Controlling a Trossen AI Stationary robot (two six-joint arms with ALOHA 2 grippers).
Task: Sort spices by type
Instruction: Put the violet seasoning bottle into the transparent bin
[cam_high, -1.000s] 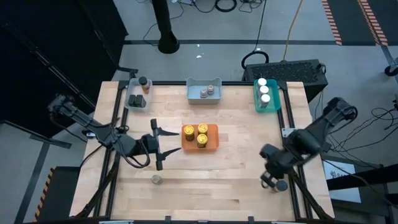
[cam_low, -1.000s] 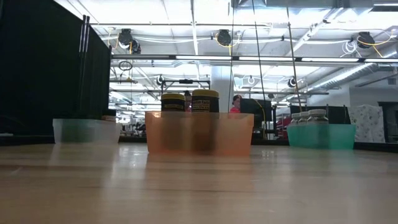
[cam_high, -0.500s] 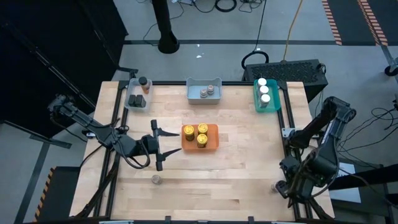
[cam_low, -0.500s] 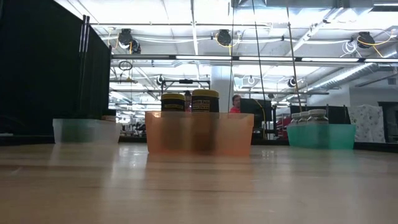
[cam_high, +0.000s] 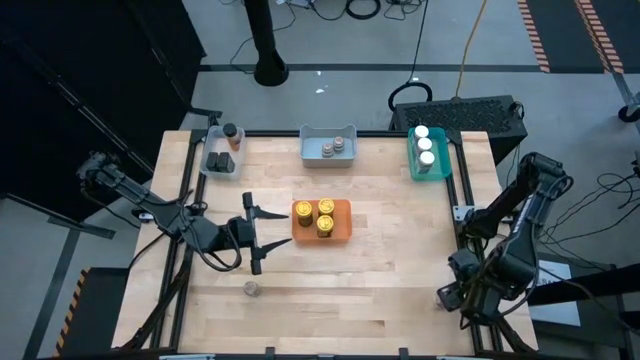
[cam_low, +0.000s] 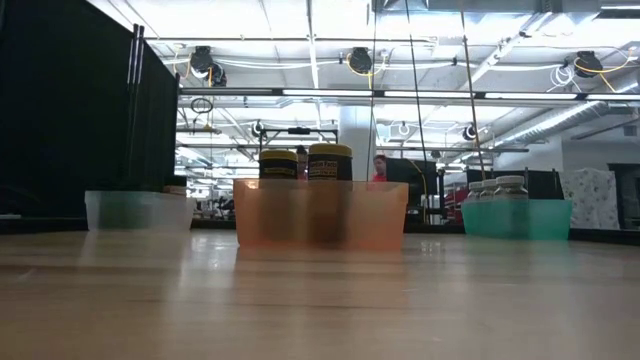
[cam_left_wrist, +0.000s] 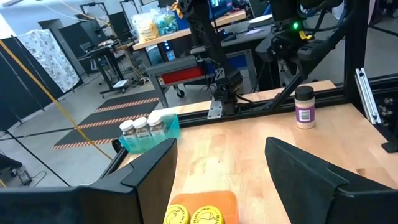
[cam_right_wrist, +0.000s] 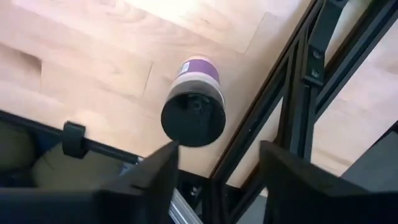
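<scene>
A spice jar (cam_right_wrist: 193, 109) with a dark lid and a purple label stands upright near the table's near right corner (cam_high: 440, 300), also in the left wrist view (cam_left_wrist: 304, 107). My right gripper (cam_right_wrist: 217, 149) hovers open just beside it at the right edge (cam_high: 456, 298), touching nothing. My left gripper (cam_high: 255, 240) waits open, left of the orange tray (cam_high: 321, 220) that holds three yellow-lidded jars (cam_left_wrist: 199, 215). Another loose jar (cam_high: 251, 289) stands by the near edge.
Along the far edge stand a clear tray (cam_high: 221, 155) with dark-lidded jars, a blue-grey tray (cam_high: 328, 147) with grey-lidded jars and a teal tray (cam_high: 427, 152) with white-lidded jars. A black frame rail (cam_right_wrist: 280, 93) runs along the table's right edge, next to the purple-label jar.
My right gripper has drawn back toward the table's right edge and near corner. The purple-label jar that was in plain view beside it is now mostly hidden by it from above. My left arm has kept still.
</scene>
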